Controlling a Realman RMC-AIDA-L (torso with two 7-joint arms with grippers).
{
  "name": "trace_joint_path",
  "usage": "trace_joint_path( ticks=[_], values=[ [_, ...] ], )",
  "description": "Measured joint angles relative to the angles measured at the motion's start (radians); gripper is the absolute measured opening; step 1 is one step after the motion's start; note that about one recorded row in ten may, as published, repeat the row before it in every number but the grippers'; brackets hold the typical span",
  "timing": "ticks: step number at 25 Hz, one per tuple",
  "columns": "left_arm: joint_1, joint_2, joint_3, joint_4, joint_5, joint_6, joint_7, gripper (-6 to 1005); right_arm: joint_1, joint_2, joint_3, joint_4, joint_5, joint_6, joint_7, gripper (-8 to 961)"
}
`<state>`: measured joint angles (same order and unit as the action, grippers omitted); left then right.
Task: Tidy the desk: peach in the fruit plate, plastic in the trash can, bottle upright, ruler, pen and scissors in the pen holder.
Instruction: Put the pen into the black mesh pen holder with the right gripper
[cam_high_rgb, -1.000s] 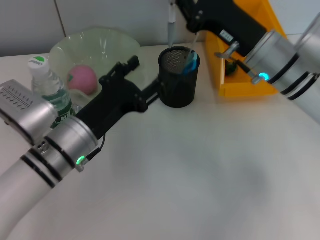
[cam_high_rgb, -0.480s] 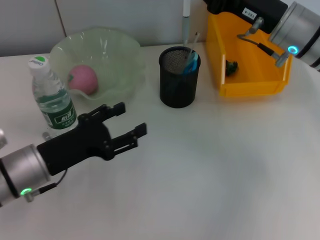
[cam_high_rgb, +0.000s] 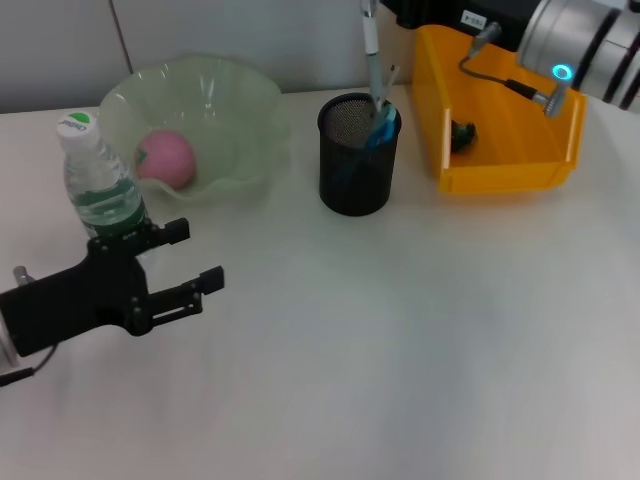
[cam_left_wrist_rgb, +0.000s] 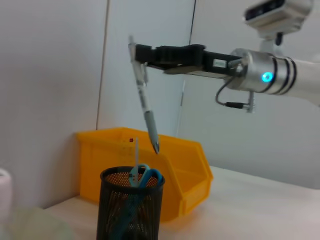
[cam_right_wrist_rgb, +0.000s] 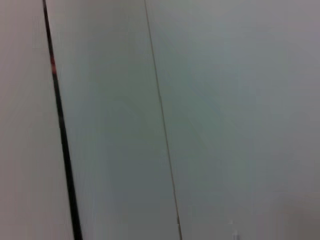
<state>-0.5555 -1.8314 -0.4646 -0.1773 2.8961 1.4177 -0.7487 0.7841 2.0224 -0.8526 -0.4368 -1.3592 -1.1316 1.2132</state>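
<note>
- Where the head camera looks down on the white desk (cam_high_rgb: 400, 330), the right gripper (cam_high_rgb: 372, 12) reaches in at the far edge of view, closed on a pen (cam_high_rgb: 372, 55) that hangs nearly upright, tip down, over the black mesh pen holder (cam_high_rgb: 358, 155). Blue-handled scissors (cam_high_rgb: 381, 124) and a thin pale ruler (cam_high_rgb: 389, 82) already stand in that holder. The left gripper (cam_high_rgb: 185, 262) hovers low over the near left of the desk, fingers spread wide and holding nothing, just in front of the water bottle (cam_high_rgb: 100, 180), which stands upright with its cap on. A pink peach (cam_high_rgb: 166, 158) lies in the pale green fruit plate (cam_high_rgb: 235, 95) behind the bottle. The yellow bin (cam_high_rgb: 500, 110), right of the holder, holds a small dark scrap (cam_high_rgb: 463, 134).
- From the left wrist camera, the right gripper (cam_left_wrist_rgb: 136, 54) clamps the pen (cam_left_wrist_rgb: 145, 105) near its top; the tip hangs clearly above the pen holder (cam_left_wrist_rgb: 131, 210), apart from the rim. The scissors (cam_left_wrist_rgb: 142, 176) poke out of the holder, with the yellow bin (cam_left_wrist_rgb: 175, 170) behind it.
- From the right wrist camera, only a pale wall panel (cam_right_wrist_rgb: 225, 120) with dark seams shows.
</note>
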Motion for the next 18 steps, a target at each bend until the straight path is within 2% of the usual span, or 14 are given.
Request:
trace_joint_path(
  ticks=[1,5,10,18],
  values=[
    [-0.013,-0.011,0.004,0.051,-0.001,0.032,-0.009,797,0.009,0.0,-0.01,0.0,-0.003,0.024,0.009,182],
    [-0.067,-0.085,0.017,0.252,-0.005,0.134,-0.028,797,0.038,0.012,-0.02,0.008,-0.015,0.098,0.014,186],
    [-0.118,-0.15,0.026,0.389,-0.007,0.161,-0.046,797,0.06,0.034,-0.021,0.009,-0.02,0.156,0.022,191],
    [-0.136,-0.16,0.038,0.418,-0.012,0.157,-0.069,797,0.066,0.034,-0.046,0.021,-0.022,0.191,0.094,199]
  ],
)
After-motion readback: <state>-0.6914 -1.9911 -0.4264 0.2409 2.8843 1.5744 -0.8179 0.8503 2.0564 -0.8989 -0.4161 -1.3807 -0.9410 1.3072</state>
